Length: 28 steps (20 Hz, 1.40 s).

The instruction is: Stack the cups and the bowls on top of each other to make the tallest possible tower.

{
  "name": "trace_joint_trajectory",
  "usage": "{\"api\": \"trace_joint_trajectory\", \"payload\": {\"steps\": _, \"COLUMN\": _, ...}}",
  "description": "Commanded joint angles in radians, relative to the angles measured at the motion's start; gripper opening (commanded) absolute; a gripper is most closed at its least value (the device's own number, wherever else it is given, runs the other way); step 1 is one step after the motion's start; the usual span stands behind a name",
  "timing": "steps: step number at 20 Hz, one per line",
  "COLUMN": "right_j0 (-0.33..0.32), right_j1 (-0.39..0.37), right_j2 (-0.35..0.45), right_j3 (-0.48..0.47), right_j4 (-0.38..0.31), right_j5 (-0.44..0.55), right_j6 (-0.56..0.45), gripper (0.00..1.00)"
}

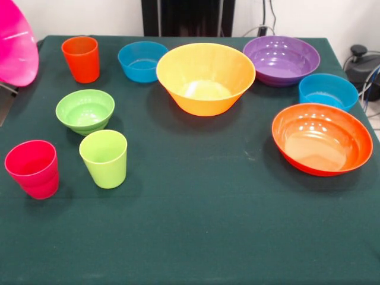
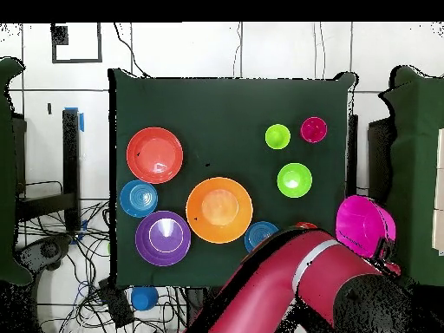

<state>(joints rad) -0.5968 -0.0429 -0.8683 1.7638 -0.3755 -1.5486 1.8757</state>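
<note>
While the pincer (image 2: 381,251) grips the pink bowl (image 1: 15,44), three cups (image 1: 104,158) and six bowls (image 1: 205,77) sit unstacked on the table (image 1: 202,225).

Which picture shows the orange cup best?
The front view. There the orange cup stands upright on the green table near the far left corner, and you see its whole side and rim. In the overhead view the robot's red arm covers almost all of it; only a sliver peeks out.
</note>
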Motion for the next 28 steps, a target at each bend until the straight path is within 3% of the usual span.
{"api": "trace_joint_trajectory", "payload": {"steps": 1, "right_j0": 0.006, "right_j1": -0.006, "right_j2": 0.032, "right_j3": -0.189, "right_j4": -0.029, "right_j5": 0.019, "right_j6": -0.048, "gripper": 0.00}}
{"api": "trace_joint_trajectory", "payload": {"steps": 11, "right_j0": -0.026, "right_j1": 0.038, "right_j2": 0.022, "right_j3": -0.267, "right_j4": -0.058, "right_j5": 0.039, "right_j6": -0.017, "gripper": 0.00}}
{"api": "trace_joint_trajectory", "payload": {"steps": 28, "right_j0": -0.124, "right_j1": 0.223, "right_j2": 0.109, "right_j3": -0.362, "right_j4": 0.018, "right_j5": -0.038, "right_j6": -0.047, "gripper": 0.00}}
